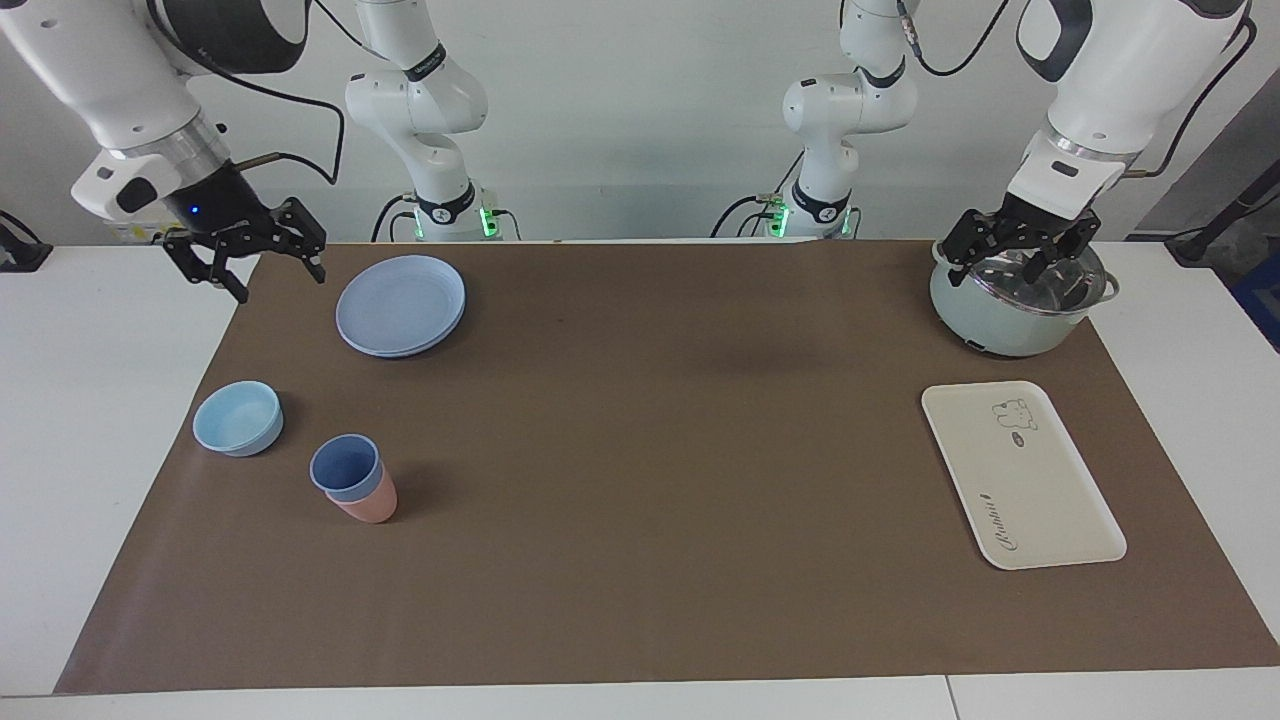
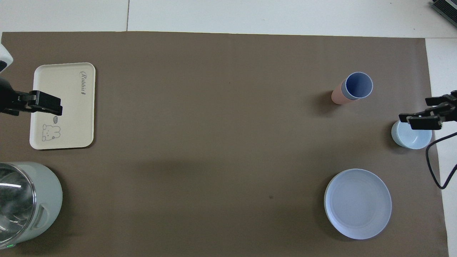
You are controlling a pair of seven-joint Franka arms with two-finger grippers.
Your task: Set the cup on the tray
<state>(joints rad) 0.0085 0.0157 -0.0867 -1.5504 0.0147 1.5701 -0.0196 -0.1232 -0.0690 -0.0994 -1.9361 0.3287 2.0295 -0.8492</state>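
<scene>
Brown mat (image 1: 640, 450) on white table (image 1: 90, 450), pale wall (image 1: 640, 100), both arms raised, jaws apart.

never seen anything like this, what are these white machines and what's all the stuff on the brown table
They are two robot arms, each ending in a pincer. One picture faces them from across the table; the other looks down from above their end. The right pincer hangs open at the mat's edge above the light-blue bowl; the left pincer hangs over the lidded pot. Neither holds anything. Also there: a blue plate, a blue cup nested in a pink cup, and a cream tray.
</scene>
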